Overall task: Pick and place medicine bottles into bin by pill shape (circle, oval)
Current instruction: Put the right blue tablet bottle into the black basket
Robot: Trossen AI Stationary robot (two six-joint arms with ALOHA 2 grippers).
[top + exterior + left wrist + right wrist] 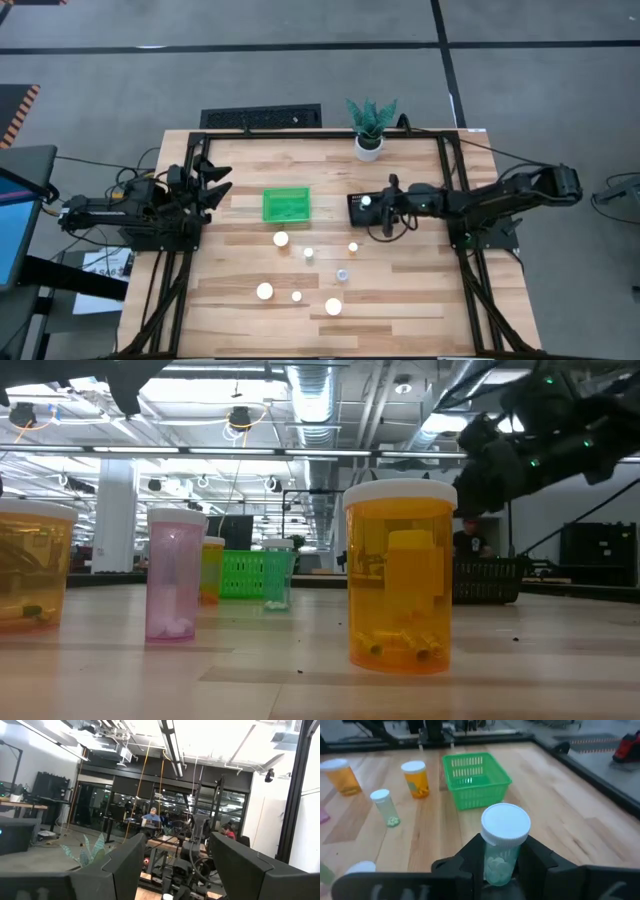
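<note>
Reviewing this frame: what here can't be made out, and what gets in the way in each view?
- Pill shape in the clear green-tinted white-capped bottle held by the right gripper: right wrist view, the pills are blurred.
- Contents of the black bin: high view, the right arm covers it.
- Pill shapes in the table bottles: high view, only white caps show.
- Tabletop ahead of the left gripper: left wrist view faces the room.
- Green mesh basket interior: low view, bottles stand in front.
</note>
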